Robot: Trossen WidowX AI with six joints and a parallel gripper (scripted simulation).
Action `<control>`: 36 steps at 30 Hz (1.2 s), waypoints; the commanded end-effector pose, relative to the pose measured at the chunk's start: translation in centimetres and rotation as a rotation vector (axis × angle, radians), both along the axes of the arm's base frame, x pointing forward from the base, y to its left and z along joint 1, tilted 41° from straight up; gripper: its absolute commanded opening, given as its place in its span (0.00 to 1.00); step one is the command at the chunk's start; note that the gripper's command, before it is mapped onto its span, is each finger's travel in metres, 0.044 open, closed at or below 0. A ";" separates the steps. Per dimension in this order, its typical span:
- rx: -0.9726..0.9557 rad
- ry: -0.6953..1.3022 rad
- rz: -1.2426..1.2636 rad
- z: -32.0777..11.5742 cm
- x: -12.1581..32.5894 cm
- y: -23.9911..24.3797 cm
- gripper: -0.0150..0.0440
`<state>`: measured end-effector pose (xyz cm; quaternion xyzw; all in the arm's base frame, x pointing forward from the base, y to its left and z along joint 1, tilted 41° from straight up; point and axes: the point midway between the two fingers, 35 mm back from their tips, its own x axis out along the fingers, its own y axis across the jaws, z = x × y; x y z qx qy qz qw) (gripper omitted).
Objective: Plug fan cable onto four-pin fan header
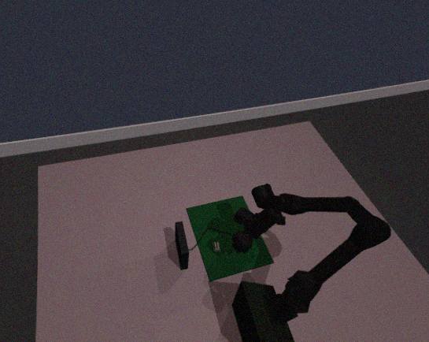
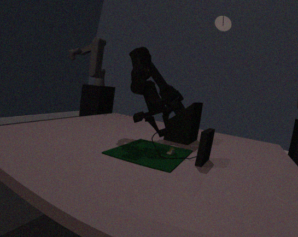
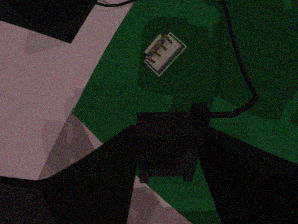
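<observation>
The green board (image 1: 228, 236) lies flat on the table, and it also shows in the exterior view (image 2: 147, 154). The pale four-pin fan header (image 3: 162, 52) (image 1: 216, 247) stands on it near the edge facing the fan (image 2: 170, 150). The black fan (image 1: 181, 245) (image 2: 204, 147) stands upright beside the board. Its thin black cable (image 3: 233, 43) loops across the board. My gripper (image 3: 166, 132) is shut on the black plug (image 3: 166, 143). It holds the plug in the air above the board (image 2: 161, 133), a short way from the header and clear of it.
My arm's dark base block (image 1: 262, 311) stands just off the board's near edge (image 2: 185, 126). Another arm on a dark pedestal (image 2: 95, 82) stands beyond the table's far edge. The table's curved edge runs along the front of the exterior view.
</observation>
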<state>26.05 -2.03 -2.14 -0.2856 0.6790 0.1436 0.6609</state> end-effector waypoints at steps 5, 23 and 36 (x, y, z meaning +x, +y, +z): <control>0.091 -0.059 0.020 -0.3 0.1 -0.1 0.25; 0.258 -0.215 0.086 -0.5 0.2 -0.5 0.25; 0.342 -0.356 0.154 -0.1 0.3 -0.8 0.25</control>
